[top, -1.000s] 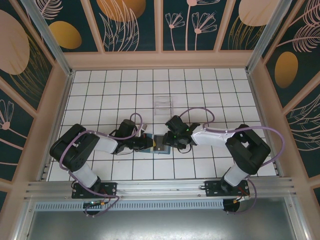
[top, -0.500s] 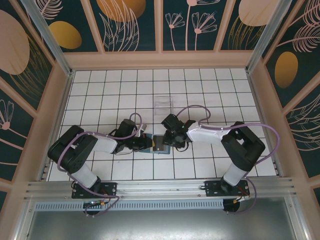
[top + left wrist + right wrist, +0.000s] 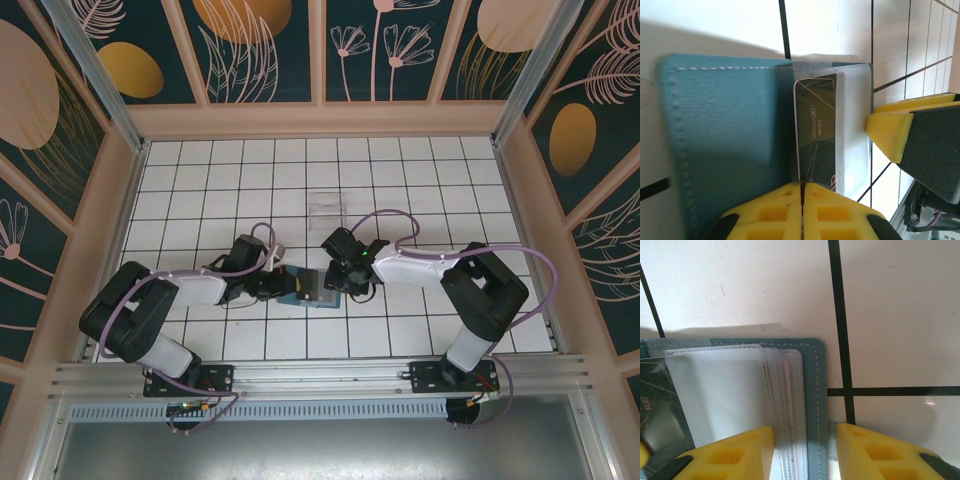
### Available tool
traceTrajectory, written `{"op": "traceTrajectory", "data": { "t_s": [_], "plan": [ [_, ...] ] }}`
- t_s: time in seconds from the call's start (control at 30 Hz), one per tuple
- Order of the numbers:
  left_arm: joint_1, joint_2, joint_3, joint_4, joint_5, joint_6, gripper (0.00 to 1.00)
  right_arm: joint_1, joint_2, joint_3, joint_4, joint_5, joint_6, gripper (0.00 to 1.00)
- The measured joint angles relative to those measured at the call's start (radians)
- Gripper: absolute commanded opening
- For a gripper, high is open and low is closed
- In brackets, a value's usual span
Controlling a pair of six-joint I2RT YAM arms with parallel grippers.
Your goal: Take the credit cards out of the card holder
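Apparently bracing the card holder (image 3: 730, 150), the half-open right gripper straddles its edge while the tightly closed left gripper (image 3: 801, 210) draws out the dark card.

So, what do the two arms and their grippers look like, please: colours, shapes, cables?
The left arm and the right arm are alike: white links between bulky black joints, with a purple cable looping along each. The left gripper and the right gripper each carry two bright yellow pads, moulded with square hollows, on black backing.
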Motion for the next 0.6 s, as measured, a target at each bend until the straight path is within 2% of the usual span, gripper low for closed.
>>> {"op": "traceTrajectory", "data": {
  "t_s": [0.17, 0.37, 0.6],
  "plan": [
    [0.009, -0.041, 0.072, -0.161, -0.047, 0.097, 0.07, 0.0, 0.0, 0.001, 0.002, 0.0, -0.011, 0.38],
    [0.012, -0.064, 0.211, -0.351, -0.184, 0.224, 0.07, 0.0, -0.004, 0.005, -0.004, 0.0, -0.018, 0.38],
    [0.013, -0.072, 0.368, -0.484, -0.29, 0.336, 0.06, -0.006, -0.063, 0.005, -0.031, 0.011, -0.019, 0.38]
  ]
}}
